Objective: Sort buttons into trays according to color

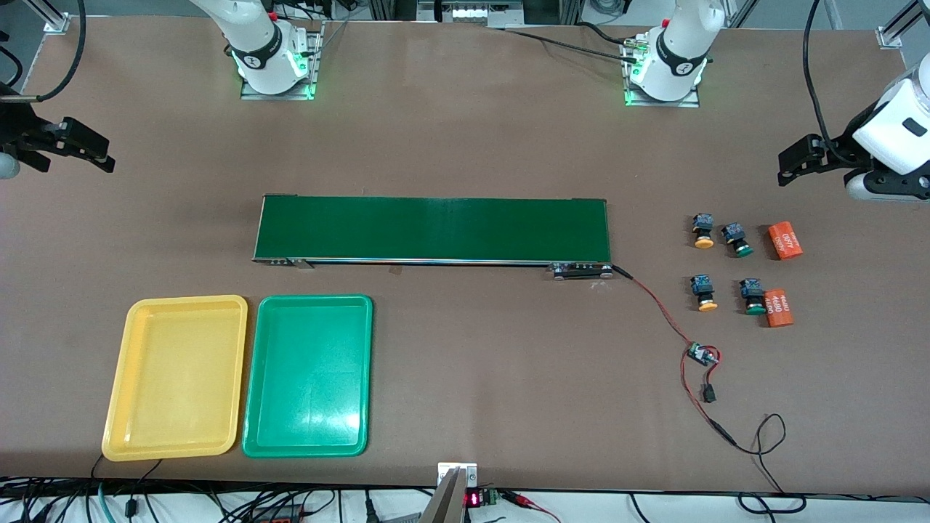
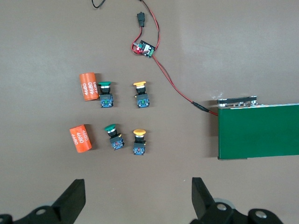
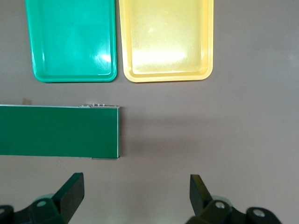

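Four buttons stand in a group at the left arm's end of the table. Two have yellow-orange caps (image 1: 702,232) (image 1: 703,293), two have green caps (image 1: 737,240) (image 1: 753,298). In the left wrist view the green ones (image 2: 106,94) (image 2: 114,136) and yellow ones (image 2: 140,94) (image 2: 139,141) show too. The yellow tray (image 1: 178,378) and the green tray (image 1: 309,374) lie side by side, empty, at the right arm's end; both show in the right wrist view (image 3: 166,39) (image 3: 70,39). My left gripper (image 1: 788,167) (image 2: 138,196) is open, over bare table beside the buttons. My right gripper (image 1: 98,154) (image 3: 137,193) is open, over bare table near the conveyor's end.
A long dark-green conveyor belt (image 1: 432,229) lies mid-table. Two orange cylinders (image 1: 785,240) (image 1: 779,307) lie beside the green buttons. A red-and-black wire with a small circuit board (image 1: 701,354) runs from the conveyor toward the front camera.
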Motion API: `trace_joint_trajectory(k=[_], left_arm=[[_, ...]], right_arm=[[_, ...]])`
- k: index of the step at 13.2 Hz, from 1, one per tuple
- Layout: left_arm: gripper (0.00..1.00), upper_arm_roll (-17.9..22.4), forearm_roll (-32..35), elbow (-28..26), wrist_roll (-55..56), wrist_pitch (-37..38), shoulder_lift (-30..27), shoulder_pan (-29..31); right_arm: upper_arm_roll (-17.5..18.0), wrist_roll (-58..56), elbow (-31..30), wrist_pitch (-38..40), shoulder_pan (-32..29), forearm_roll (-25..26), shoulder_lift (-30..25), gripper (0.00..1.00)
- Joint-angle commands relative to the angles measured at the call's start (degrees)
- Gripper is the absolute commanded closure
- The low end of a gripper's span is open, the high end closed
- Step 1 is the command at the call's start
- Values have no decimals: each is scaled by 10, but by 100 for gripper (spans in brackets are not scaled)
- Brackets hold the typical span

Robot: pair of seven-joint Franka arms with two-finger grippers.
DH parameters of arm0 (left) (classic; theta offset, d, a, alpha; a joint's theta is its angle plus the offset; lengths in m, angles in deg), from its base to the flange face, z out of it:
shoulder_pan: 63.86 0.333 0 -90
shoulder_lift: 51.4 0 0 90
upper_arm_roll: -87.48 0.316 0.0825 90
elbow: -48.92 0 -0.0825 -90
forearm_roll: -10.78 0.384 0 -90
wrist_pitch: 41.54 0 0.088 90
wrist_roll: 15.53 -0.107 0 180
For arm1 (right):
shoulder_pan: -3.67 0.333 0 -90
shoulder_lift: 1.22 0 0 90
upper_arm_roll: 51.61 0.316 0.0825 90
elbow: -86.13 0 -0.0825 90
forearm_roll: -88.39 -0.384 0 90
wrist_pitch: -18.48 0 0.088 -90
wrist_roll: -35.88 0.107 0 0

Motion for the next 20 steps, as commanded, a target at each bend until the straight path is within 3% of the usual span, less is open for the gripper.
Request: trace_joint_trajectory(k=[1,9,13,15,17,20], left_arm=[[0,1,-9,18,-12,14,8,4],[0,1,-15,18,-8,38,13,18],[0,2,-8,18,-8,46,46,18],[0,4,-7,18,-13,72,69,49],[0,4,-7,20,-8,52,98,61],[0,4,24,18,-14,-41,151,98]], right_arm=[[0,-2,-8,14,1,-2,-15,0],[-1,2,-5,15,1,-5,-14,0],[-1,2,-5,14,1,-5,-14,0],[-1,2,-5,14,1,-5,-14,0],[-1,2,-4,12,1,-5,-14,0],[-1,2,-4,9,1,-5,-13,0]])
